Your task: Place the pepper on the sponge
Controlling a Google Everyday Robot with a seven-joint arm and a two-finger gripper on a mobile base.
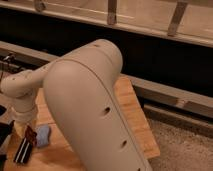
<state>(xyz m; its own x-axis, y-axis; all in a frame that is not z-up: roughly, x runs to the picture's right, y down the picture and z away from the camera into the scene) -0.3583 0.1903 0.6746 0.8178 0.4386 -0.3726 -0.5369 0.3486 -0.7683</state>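
Note:
My gripper (28,128) hangs at the far left below the pale wrist, well above the wooden table (131,105). It is shut on the pepper (31,136), a slim dark red piece that stands nearly upright under it. The sponge (43,135), a small blue-grey pad, lies on the table right beside the pepper, on its right. The pepper's lower end is at the sponge's left edge; whether it touches I cannot tell. My large pale upper arm (90,105) fills the middle of the view and hides much of the table.
A flat black-and-white striped object (22,150) lies on the table just left of and below the sponge. A dark wall and a ledge with railing posts (112,11) run behind the table. Speckled floor (185,145) lies to the right of the table's edge.

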